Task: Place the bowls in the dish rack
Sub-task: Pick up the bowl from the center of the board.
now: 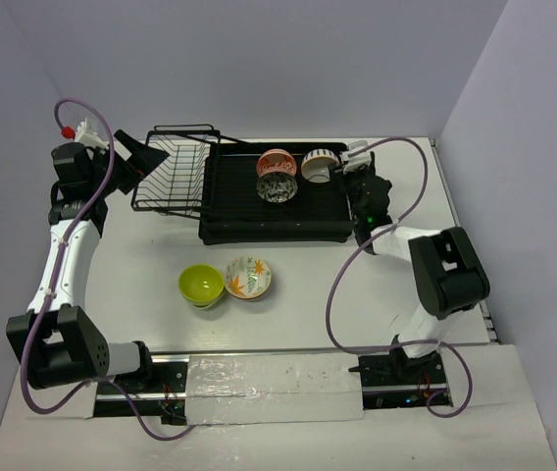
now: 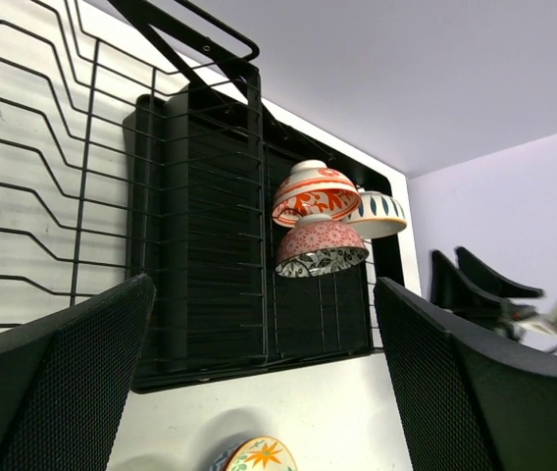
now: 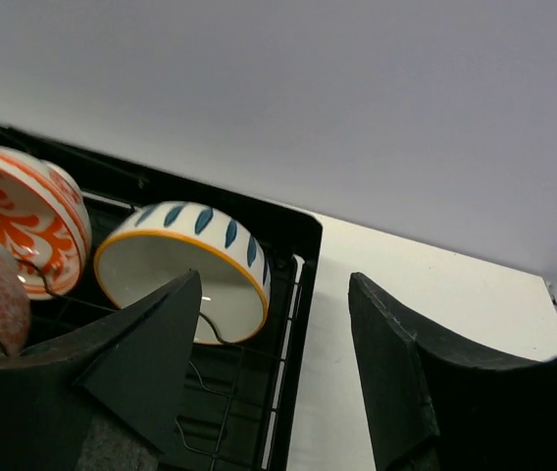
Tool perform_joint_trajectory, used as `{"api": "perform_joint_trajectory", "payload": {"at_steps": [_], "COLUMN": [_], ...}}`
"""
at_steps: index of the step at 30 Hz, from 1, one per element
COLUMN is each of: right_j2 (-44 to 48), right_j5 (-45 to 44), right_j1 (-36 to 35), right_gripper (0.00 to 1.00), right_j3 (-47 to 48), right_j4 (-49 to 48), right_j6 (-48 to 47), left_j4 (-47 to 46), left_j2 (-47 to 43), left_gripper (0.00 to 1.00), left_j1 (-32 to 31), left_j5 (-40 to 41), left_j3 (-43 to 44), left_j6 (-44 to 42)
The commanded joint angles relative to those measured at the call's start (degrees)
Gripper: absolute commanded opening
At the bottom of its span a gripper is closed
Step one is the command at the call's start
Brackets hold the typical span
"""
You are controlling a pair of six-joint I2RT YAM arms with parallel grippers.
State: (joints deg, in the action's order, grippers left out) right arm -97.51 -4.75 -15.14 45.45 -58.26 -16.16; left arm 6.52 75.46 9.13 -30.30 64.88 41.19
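From above, we see the red-orange bowl (image 1: 274,160), pink-patterned bowl (image 1: 278,186) and blue-leaf bowl (image 1: 318,165) on edge in the rack (image 1: 249,211). The lime bowl (image 1: 201,285) and orange-leaf bowl (image 1: 248,277) sit in front of it. The right gripper (image 1: 349,167) is at the rack's right edge, forearm reaching in. The left gripper (image 1: 146,155) is at the rack's left end, arm stretched far.

Left wrist: jaws wide, empty, facing the rack.

Right wrist: jaws apart, nothing between. One finger (image 3: 151,343) is by the blue-leaf bowl; we cannot tell if they touch.

Top cam: high, from 6 o'clock, facing down. L/R wrist cams close-in, all share dish rack (image 1: 234,211) (at 12 o'clock).
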Motion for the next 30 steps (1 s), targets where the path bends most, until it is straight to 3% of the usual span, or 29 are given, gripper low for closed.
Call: {"api": "perform_joint_trajectory", "payload": {"at_steps": [1, 5, 6, 10, 13, 14, 18, 22, 26, 30], "right_j2": [7.93, 14.53, 16.63, 19.90, 21.92, 22.45, 23.86, 24.21, 19.93, 17.01], "right_j5": [-0.34, -2.45, -4.37, -8.16, -10.37, -9.75, -2.55, 6.31, 14.48, 14.60], "right_j1": [-0.60, -3.49, -4.80, -15.15, -20.45, -20.98, -21.78, -22.65, -23.44, -25.81], "right_gripper": [0.68, 0.58, 0.55, 0.43, 0.42, 0.41, 0.31, 0.28, 0.31, 0.32], "right_j3": [-0.10, -1.07, 0.50, 6.48, 9.82, 11.22, 13.34, 14.40, 20.18, 21.09], "right_j4": [5.15, 11.57, 17.07, 31.60, 39.51, 41.63, 53.66, 61.05, 75.00, 80.23], "right_j6": [3.94, 6.84, 8.41, 10.45, 15.35, 21.29, 30.13, 33.65, 34.18, 33.30], "left_j4": [-0.56, -0.11, -0.02, 0.24, 0.33, 0.42, 1.03, 1.39, 1.56, 1.56], "left_j2": [-2.25, -2.25, -1.99, -2.25, -2.60, -2.51, -0.15, 1.53, 2.15, 1.97], "left_gripper": [0.99, 0.99, 0.99, 0.99, 0.99, 0.99, 0.99, 0.99, 0.99, 0.99], "left_j1": [-0.07, -0.07, -0.07, 0.01, -0.07, -0.07, 0.01, -0.07, -0.07, -0.16], "left_j5": [2.34, 4.02, 4.20, 5.25, 6.22, 6.40, 7.19, 6.84, 7.10, 6.40], "left_j3": [0.60, 0.77, 0.77, 0.68, 0.33, 0.33, 0.86, 1.12, 1.21, 1.30], "left_j6": [-1.37, -1.64, -1.55, -2.08, -2.69, -2.95, -3.22, -3.40, -3.57, -3.48]}}
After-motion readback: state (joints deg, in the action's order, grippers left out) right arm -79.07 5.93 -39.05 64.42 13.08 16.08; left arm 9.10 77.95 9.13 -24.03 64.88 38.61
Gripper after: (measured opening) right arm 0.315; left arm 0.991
